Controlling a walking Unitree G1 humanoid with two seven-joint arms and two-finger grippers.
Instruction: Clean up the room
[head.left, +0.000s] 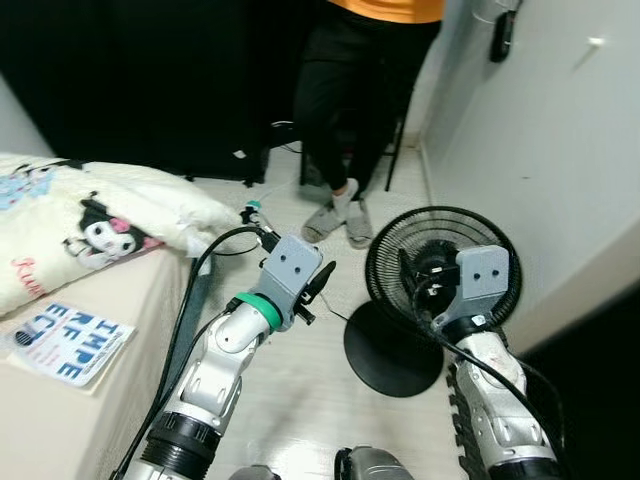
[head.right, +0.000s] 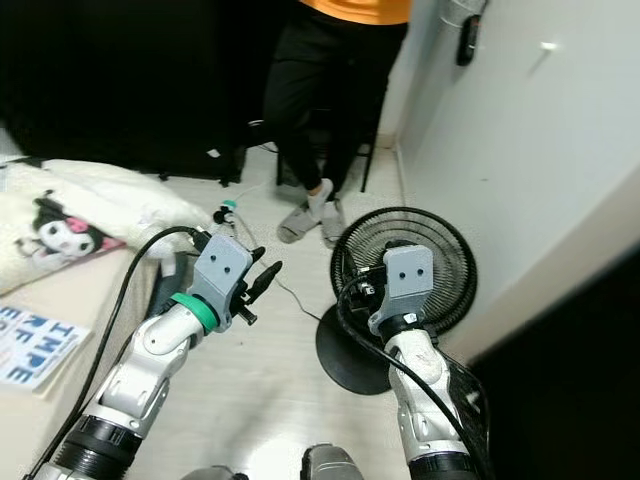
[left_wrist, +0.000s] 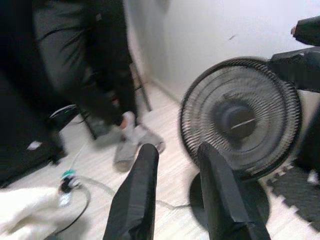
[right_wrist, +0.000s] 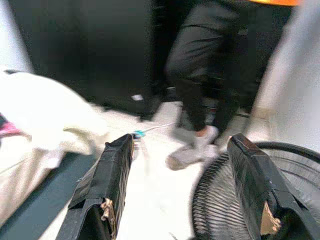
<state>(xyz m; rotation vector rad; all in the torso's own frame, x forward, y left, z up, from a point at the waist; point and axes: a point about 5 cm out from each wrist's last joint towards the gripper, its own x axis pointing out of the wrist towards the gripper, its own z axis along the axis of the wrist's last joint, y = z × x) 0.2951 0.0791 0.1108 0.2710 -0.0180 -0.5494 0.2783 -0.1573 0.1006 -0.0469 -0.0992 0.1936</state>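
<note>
A black floor fan (head.left: 440, 262) stands on its round base (head.left: 388, 352) by the white wall on the right. My left gripper (head.left: 322, 280) hangs over the floor between the bed and the fan. In the left wrist view its fingers (left_wrist: 137, 195) stand a little apart with nothing between them, pointing toward the fan (left_wrist: 240, 117). My right gripper (right_wrist: 182, 140) is raised just in front of the fan's grille (right_wrist: 235, 205), open wide and empty. A cable with a teal plug (head.left: 252, 208) lies on the floor near the bed's corner.
A person in black trousers and grey slippers (head.left: 340, 215) stands ahead on the pale floor. On the left is a bed (head.left: 60, 420) with a white cartoon-print blanket (head.left: 100, 225) and a blue-lettered booklet (head.left: 70, 342). Dark furniture fills the back.
</note>
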